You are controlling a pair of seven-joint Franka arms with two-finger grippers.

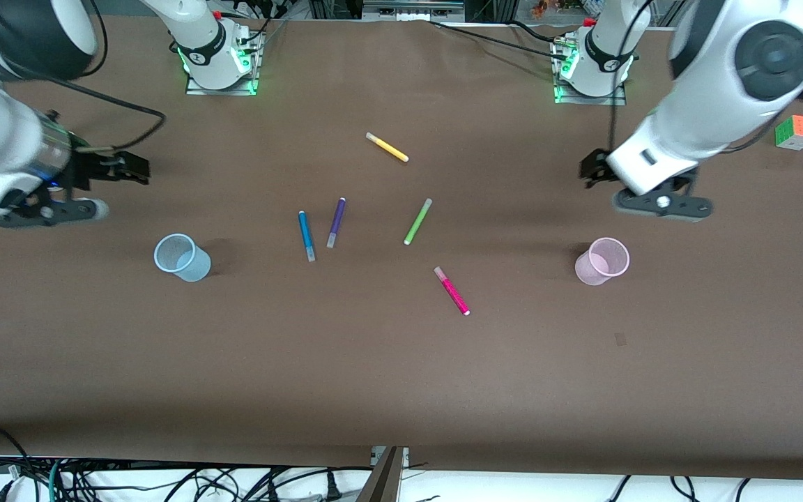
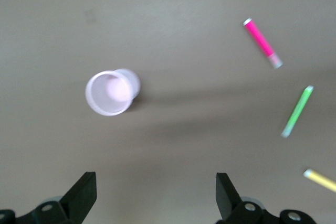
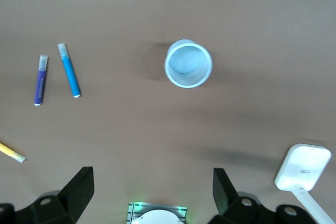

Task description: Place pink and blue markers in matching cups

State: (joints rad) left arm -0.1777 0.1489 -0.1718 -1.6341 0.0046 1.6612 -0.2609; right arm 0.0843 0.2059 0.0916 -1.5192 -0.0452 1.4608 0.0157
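Note:
The pink marker [image 1: 452, 291] lies on the table nearest the front camera, mid-table; it also shows in the left wrist view [image 2: 261, 43]. The blue marker [image 1: 306, 236] lies beside the purple pen [image 1: 336, 222], and shows in the right wrist view [image 3: 69, 70]. The pale blue cup [image 1: 182, 257] [image 3: 188, 64] stands upright toward the right arm's end. The pale pink cup [image 1: 602, 261] [image 2: 111, 93] stands upright toward the left arm's end. My left gripper [image 1: 663, 203] [image 2: 156, 195] is open and empty over bare table by the pink cup. My right gripper [image 1: 49, 209] [image 3: 152, 192] is open and empty over bare table by the blue cup.
A lime green pen [image 1: 417, 221] lies between the purple pen and the pink marker. A yellow pen [image 1: 387, 147] lies farther from the front camera. A colour cube [image 1: 797, 132] sits at the left arm's end. The arm bases [image 1: 217, 59] stand along the back edge.

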